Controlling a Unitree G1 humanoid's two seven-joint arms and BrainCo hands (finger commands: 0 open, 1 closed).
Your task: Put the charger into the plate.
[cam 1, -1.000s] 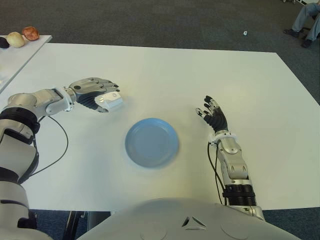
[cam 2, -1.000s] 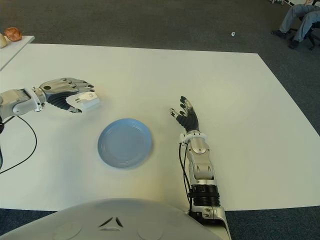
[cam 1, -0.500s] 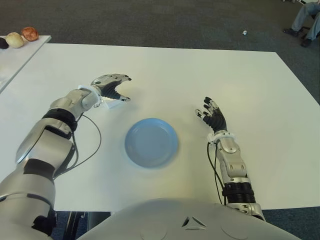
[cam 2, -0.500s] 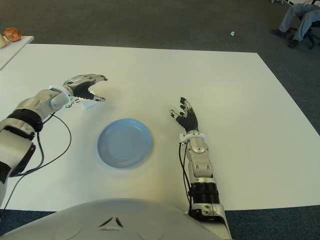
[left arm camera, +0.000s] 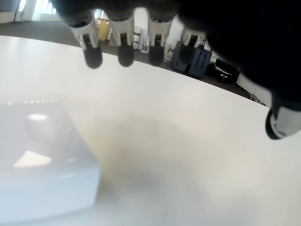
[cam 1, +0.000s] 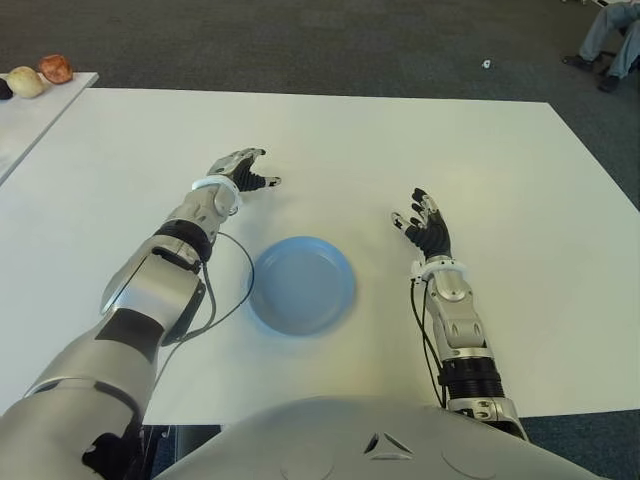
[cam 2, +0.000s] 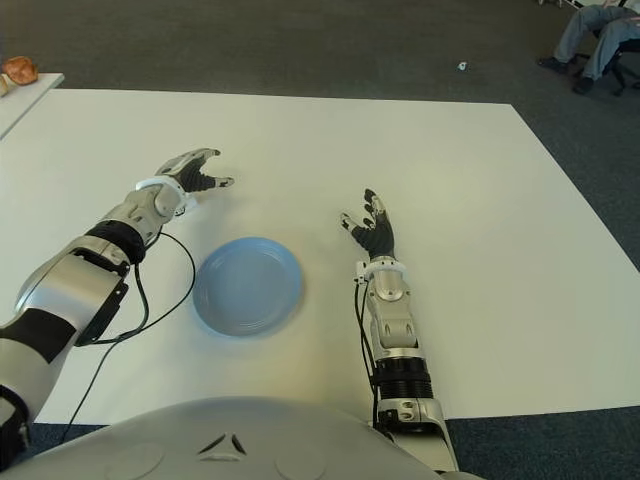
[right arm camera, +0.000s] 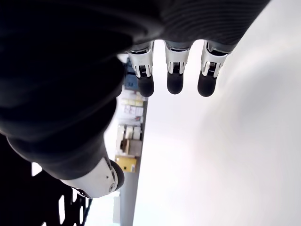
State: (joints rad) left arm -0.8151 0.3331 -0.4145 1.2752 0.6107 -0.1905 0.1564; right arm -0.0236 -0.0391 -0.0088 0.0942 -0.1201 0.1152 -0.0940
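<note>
Left hand (cam 1: 240, 170) spread above white charger (left arm camera: 40, 160), plate (cam 1: 302, 285) nearby

Bright even overhead light; table (cam 1: 330, 130) glares white; wrist views blurred, shadowed.

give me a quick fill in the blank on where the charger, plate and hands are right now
The blue plate holds ____.
The white charger lies on the ____, not in the plate.
The ____ hand, fingers spread, hovers over the charger.
The right hand shows to the plate's ____ side.

Missing words: nothing; table; left; right
</note>
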